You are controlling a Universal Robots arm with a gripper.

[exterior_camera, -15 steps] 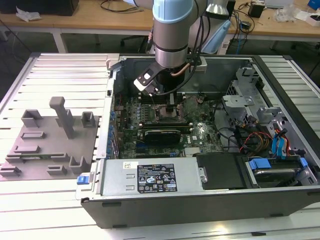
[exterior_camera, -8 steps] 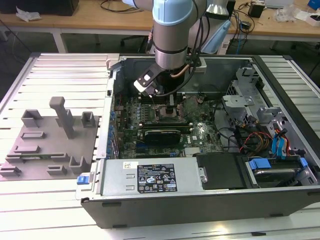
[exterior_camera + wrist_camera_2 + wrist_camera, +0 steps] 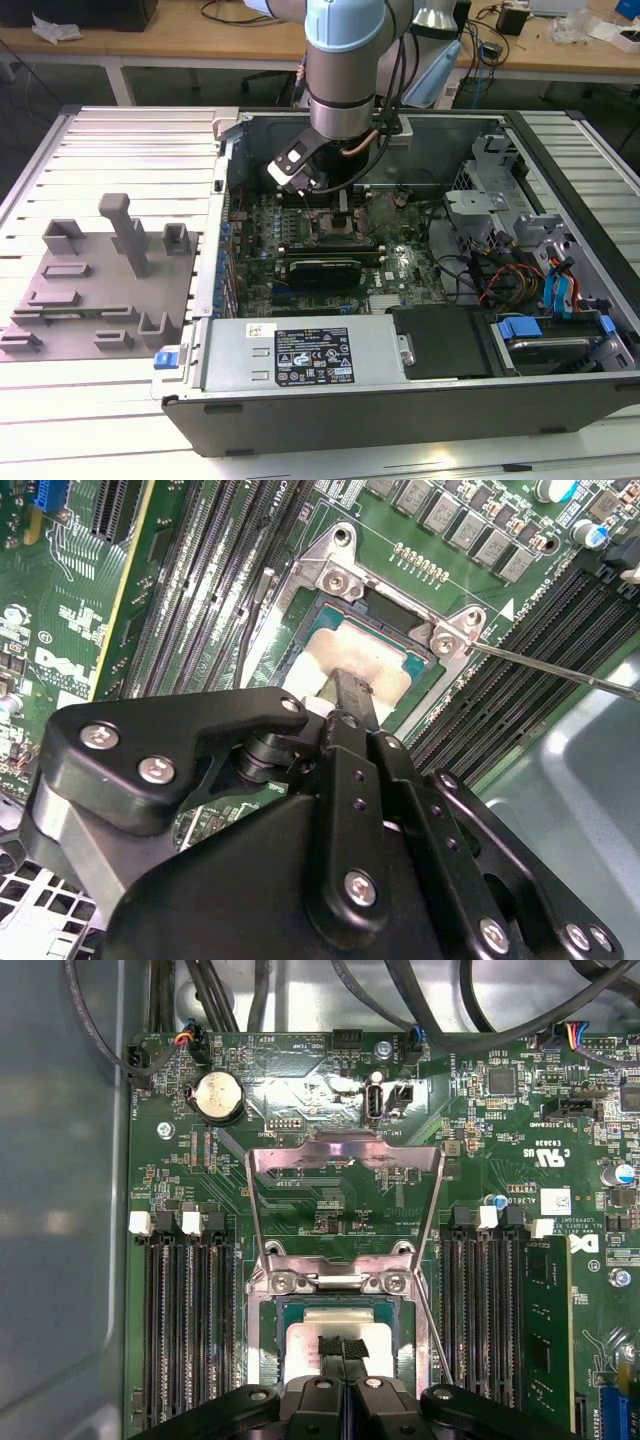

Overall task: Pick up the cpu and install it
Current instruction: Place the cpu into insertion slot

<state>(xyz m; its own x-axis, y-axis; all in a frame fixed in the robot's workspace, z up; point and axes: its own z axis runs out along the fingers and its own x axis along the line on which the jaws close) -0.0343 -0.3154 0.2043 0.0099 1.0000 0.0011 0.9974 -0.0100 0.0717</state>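
Silver-topped cpu (image 3: 305,1345) lies seated in the open socket (image 3: 262,1282), directly beneath the pincer (image 3: 343,1350) tips. Pincer fingers are pressed together, gripping nothing. Metal load plate (image 3: 345,1152) stands raised just beyond them.

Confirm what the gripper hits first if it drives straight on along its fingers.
The cpu, lying in the open socket directly ahead of the gripper. The two may be touching; depth is unclear.

The cpu (image 3: 310,1345) lies in the socket (image 3: 335,1281), memory slots (image 3: 185,1330) flanking both sides.
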